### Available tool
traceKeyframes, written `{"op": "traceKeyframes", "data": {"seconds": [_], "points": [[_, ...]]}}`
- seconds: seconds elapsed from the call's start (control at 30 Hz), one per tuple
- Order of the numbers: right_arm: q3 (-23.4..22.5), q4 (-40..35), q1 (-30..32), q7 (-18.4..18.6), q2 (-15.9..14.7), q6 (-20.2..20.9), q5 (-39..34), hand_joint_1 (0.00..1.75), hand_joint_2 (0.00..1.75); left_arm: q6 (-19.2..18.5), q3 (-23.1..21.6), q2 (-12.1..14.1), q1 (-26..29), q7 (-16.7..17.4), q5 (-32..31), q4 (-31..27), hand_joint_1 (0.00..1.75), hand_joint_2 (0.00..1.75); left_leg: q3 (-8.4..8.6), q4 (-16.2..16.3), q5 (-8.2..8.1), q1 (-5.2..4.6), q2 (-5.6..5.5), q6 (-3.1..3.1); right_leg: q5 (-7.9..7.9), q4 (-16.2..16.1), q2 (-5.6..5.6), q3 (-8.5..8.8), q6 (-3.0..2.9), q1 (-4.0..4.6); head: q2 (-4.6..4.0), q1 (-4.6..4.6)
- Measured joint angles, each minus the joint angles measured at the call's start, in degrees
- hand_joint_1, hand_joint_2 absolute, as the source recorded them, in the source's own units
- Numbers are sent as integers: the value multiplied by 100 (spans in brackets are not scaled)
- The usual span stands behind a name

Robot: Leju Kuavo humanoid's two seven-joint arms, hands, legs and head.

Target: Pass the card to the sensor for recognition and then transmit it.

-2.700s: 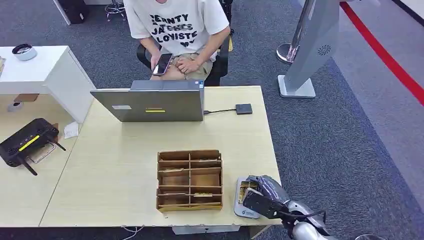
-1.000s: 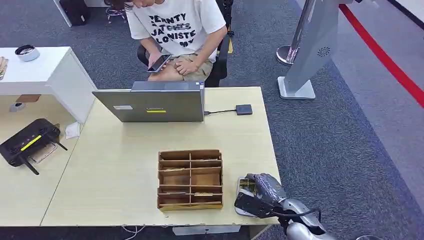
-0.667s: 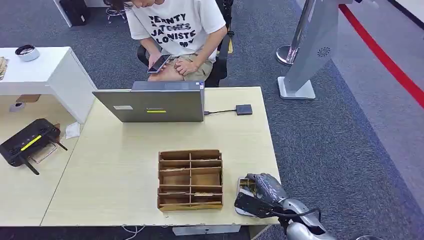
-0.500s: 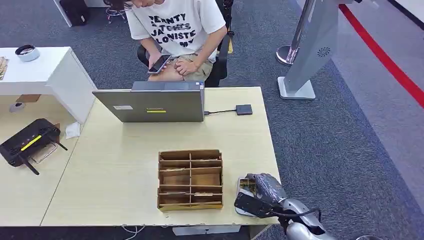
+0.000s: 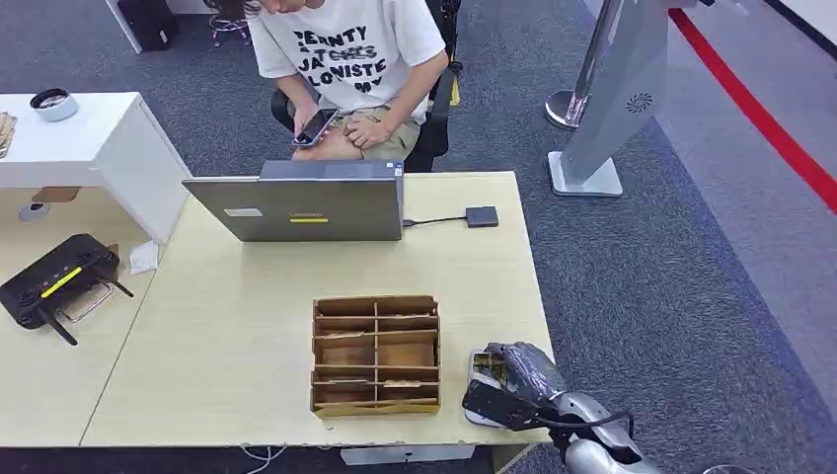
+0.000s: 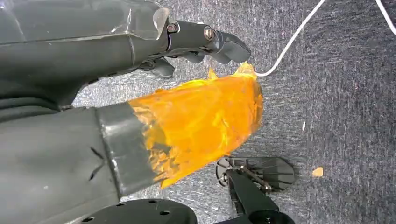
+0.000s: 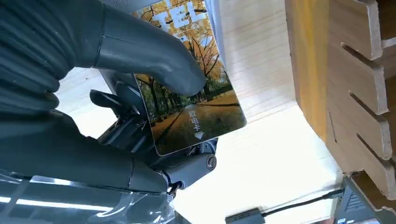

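My right hand (image 5: 515,387) hovers over the table's near right corner and pinches a card (image 7: 191,107) printed with autumn trees. The thumb (image 7: 144,51) presses on the card's face and darker fingers back it from behind. A sliver of the card (image 5: 485,364) peeks out from the hand, just above a pale grey pad (image 5: 473,379) lying on the table. A small dark reader (image 5: 482,215) sits at the far right of the table, cabled to the laptop (image 5: 296,205). My left hand (image 6: 140,93) hangs over carpet, its thumb wrapped in orange tape, fingers apart and holding nothing.
A wooden compartment box (image 5: 375,354) stands just left of my right hand, close to the card's edge (image 7: 336,70). A person sits behind the laptop holding a phone (image 5: 314,126). A black remote controller lies on the left table. A grey stand (image 5: 612,99) rises at the far right.
Since 2.7 s ago my right hand has slid slightly left and lower over the pale pad. Over the last second it has stayed still; the person shifted the phone a little.
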Motion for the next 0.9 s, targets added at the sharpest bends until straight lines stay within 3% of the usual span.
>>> {"op": "traceKeyframes", "data": {"seconds": [0.9], "points": [[-15, -2, 19, 13, 11, -7, 48, 175, 175, 2, 0, 0, 0, 7, -7, 0, 0, 0, 0, 0, -1, 0, 0, 2, 2, -5, 0, 2, 3, 0, 0, 0]]}}
